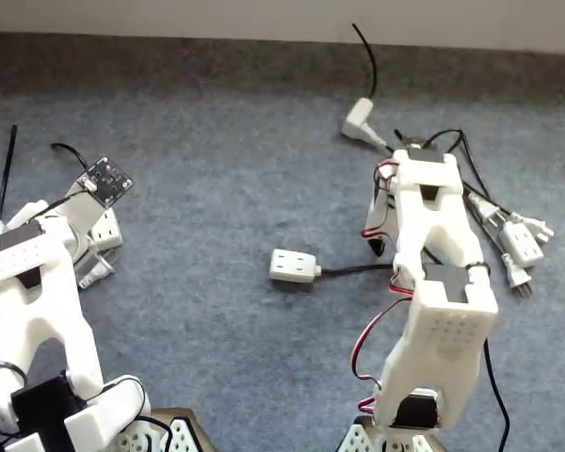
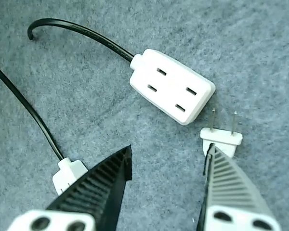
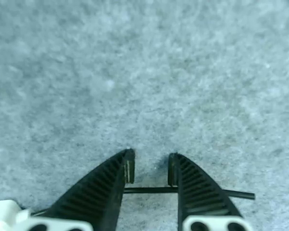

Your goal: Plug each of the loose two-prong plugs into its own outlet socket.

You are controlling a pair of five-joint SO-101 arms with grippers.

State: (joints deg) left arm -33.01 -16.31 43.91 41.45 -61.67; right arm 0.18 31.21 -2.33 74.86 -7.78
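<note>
Left gripper [image 2: 169, 149] part open, holding nothing, low over grey carpet [image 2: 260, 43]. White outlet block [image 2: 172, 85] lying flat just ahead, slots up. Loose two-prong plug [image 2: 221, 139] right at tip of one finger, prongs toward block, not plugged in. Second outlet block by other finger. Right gripper [image 3: 151, 161] only slightly parted, nothing pinched, black cable [image 3: 149, 190] crossing gap underneath. Another outlet [image 1: 294, 266] mid-carpet between arms, angled plug [image 1: 358, 121] at far side, more plugs [image 1: 520, 243] beside right arm.
</note>
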